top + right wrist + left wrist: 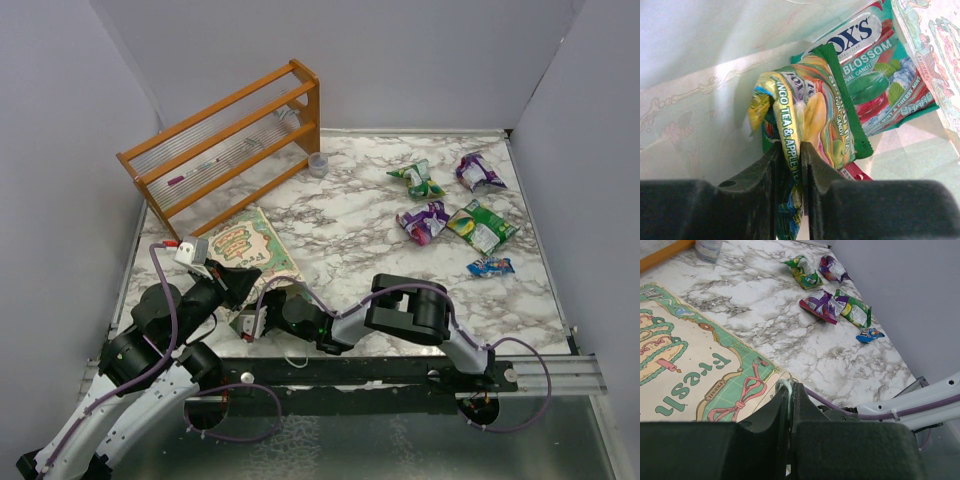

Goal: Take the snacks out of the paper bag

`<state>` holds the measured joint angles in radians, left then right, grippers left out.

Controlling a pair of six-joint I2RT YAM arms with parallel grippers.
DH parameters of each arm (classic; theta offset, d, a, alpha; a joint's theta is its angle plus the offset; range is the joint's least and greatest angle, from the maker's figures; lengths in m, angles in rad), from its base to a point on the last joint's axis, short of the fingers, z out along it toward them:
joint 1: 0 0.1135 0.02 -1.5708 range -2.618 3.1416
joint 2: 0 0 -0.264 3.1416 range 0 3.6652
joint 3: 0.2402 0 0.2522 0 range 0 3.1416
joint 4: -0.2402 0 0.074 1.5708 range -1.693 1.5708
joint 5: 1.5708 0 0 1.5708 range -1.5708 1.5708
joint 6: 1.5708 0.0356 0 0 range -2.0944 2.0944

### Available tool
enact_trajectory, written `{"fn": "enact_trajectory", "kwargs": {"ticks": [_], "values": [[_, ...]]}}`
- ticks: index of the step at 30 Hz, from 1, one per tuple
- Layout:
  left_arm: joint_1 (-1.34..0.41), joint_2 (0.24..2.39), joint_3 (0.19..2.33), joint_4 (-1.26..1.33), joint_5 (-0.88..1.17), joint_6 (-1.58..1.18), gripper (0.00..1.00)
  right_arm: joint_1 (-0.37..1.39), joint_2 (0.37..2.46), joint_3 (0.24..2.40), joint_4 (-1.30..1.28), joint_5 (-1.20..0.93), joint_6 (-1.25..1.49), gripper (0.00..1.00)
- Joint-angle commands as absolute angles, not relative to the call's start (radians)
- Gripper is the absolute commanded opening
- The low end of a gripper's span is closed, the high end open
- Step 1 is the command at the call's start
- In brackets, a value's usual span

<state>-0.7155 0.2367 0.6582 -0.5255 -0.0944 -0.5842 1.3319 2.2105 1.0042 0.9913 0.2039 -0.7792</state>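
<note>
In the right wrist view, the right gripper [790,152] has its fingers [760,170] drawn almost together, clamped on the folded edge of a multicolour packet [812,120]. The packet sits inside the paper bag [700,100], against its cream lining. On it we read "…NGO TEA & APPLE TEA". Touching it from behind lies a green packet [885,75] printed "FOX'S", "BLOSSOM", "OVAL CANDY" and "MINT & CHERRY MINT".

The left wrist view gives us the outside of the bag instead. The left gripper [789,390] is fully clenched, with a thin pale strip of the bag's edge pinched between its fingers. The printed front slopes up from the marble table [350,230] to the gripper, and we can read "Fresh" on it inside a green border with pink bows.

Only the top view shows us the whole layout. The bag lies at the near left of the table, in front of the orange wooden rack [225,140], with both grippers at its near end. Five loose packets [427,222] lie well apart from it at the far right. Their print is too small for us to read.
</note>
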Motion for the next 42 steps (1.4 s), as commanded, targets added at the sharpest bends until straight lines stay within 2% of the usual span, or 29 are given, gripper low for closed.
{"fn": "enact_trajectory", "kwargs": {"ticks": [1,7,12,25,35,42], "values": [[-0.714,0.234,0.668,-0.502,-0.075,-0.571,0.0,1.331,2.179,0.993,0.971,0.198,-0.755,0.18],[-0.714,0.235,0.669,-0.502,-0.077,-0.571,0.0,1.342,2.098,0.932,0.984,0.194,-0.733,0.12],[-0.714,0.235,0.668,-0.504,-0.08,-0.571,0.0,1.354,2.018,0.903,0.943,0.192,-0.699,0.02],[-0.715,0.232,0.669,-0.511,-0.093,-0.577,0.0,1.421,1.777,0.715,0.899,0.272,-0.627,0.01],[-0.714,0.236,0.669,-0.511,-0.099,-0.578,0.0,1.442,1.419,0.58,0.6,0.081,-0.367,0.01],[-0.715,0.246,0.67,-0.513,-0.1,-0.578,0.0,1.443,1.277,0.554,0.533,0.098,-0.318,0.01]]}}
